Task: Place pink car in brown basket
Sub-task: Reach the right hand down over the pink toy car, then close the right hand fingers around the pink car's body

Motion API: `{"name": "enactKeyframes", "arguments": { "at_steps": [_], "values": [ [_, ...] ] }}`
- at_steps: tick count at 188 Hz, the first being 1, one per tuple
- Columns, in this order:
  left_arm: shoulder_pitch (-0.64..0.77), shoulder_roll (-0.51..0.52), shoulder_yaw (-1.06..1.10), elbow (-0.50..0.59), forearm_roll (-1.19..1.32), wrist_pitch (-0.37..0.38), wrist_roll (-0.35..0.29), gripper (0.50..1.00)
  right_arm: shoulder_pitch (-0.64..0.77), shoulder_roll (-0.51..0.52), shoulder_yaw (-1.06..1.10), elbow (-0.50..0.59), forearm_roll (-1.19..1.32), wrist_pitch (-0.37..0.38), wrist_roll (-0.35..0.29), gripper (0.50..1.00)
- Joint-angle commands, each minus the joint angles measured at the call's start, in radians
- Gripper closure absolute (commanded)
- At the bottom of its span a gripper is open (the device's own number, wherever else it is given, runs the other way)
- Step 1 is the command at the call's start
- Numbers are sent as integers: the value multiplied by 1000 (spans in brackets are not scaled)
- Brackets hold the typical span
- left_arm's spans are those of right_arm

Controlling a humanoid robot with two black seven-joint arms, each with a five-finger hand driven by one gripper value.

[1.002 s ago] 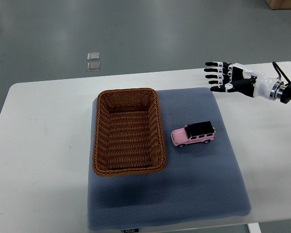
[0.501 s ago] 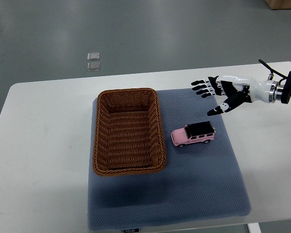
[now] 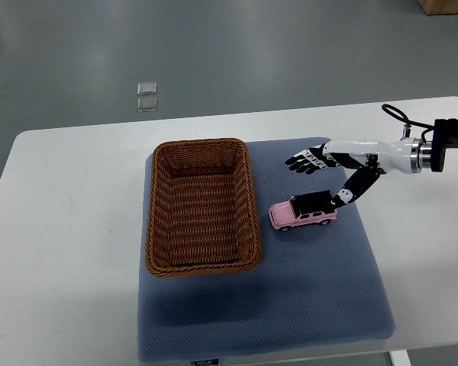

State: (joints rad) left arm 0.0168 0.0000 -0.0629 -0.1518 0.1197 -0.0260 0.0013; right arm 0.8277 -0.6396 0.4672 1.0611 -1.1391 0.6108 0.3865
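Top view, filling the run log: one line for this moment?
right hand: open, over pink toy car | car: on grey mat | brown wicker basket: empty

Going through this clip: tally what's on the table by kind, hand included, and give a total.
Pink car: 1
Brown basket: 1
Blue-grey mat: 1
Right hand, fingers open above the car: 1
Total: 4

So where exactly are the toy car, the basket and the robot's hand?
pink car (image 3: 301, 213), top view, on its pink side.
brown basket (image 3: 250, 200), top view, on its right wicker wall.
right hand (image 3: 328, 168), top view, on the open hand above the car.
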Motion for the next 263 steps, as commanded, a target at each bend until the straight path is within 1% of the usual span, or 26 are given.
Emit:
{"name": "enactKeyframes", "arguments": {
  "at_steps": [1, 39, 72, 102, 133, 144, 159, 174, 188, 207, 222, 237, 239, 242, 251, 258, 263],
  "values": [
    [0, 0, 0, 0, 0, 0, 0, 500, -2, 5, -7, 3, -25, 0, 0, 589],
    [0, 0, -1, 0, 0, 0, 0, 500, -19, 20, -15, 0, -70, -62, -6, 589],
    [0, 0, 0, 0, 0, 0, 0, 500, -35, 57, -16, -9, -134, -143, -9, 595],
    [0, 0, 0, 0, 0, 0, 0, 500, -51, 61, -21, -18, -151, -191, -9, 599],
    [0, 0, 0, 0, 0, 0, 0, 500, -59, 69, -59, -30, -171, -260, -9, 615],
    [0, 0, -1, 0, 0, 0, 0, 500, -59, 69, -81, -33, -172, -290, -9, 630],
    [0, 0, 0, 0, 0, 0, 0, 500, -59, 71, -98, -32, -171, -313, -9, 636],
    [0, 0, 0, 0, 0, 0, 0, 500, -59, 74, -105, -32, -171, -326, -8, 662],
    [0, 0, 0, 0, 0, 0, 0, 500, -59, 75, -107, -32, -171, -327, -8, 668],
    [0, 0, 0, 0, 0, 0, 0, 500, -59, 75, -107, -32, -172, -327, -8, 699],
    [0, 0, -1, 0, 0, 0, 0, 500, -61, 75, -108, -32, -177, -327, -8, 709],
    [0, 0, -1, 0, 0, 0, 0, 500, -62, 77, -108, -32, -188, -329, -8, 756],
    [0, 0, -1, 0, 0, 0, 0, 500, -62, 77, -108, -32, -188, -329, -8, 756],
    [0, 0, 0, 0, 0, 0, 0, 500, -62, 77, -108, -33, -188, -332, -8, 771],
    [0, 0, 0, 0, 0, 0, 0, 500, -64, 77, -110, -33, -188, -339, -8, 785],
    [0, 0, 0, 0, 0, 0, 0, 500, -62, 77, -121, -32, -188, -344, -8, 818],
    [0, 0, -1, 0, 0, 0, 0, 500, -62, 77, -127, -32, -188, -347, -8, 828]
  ]
}}
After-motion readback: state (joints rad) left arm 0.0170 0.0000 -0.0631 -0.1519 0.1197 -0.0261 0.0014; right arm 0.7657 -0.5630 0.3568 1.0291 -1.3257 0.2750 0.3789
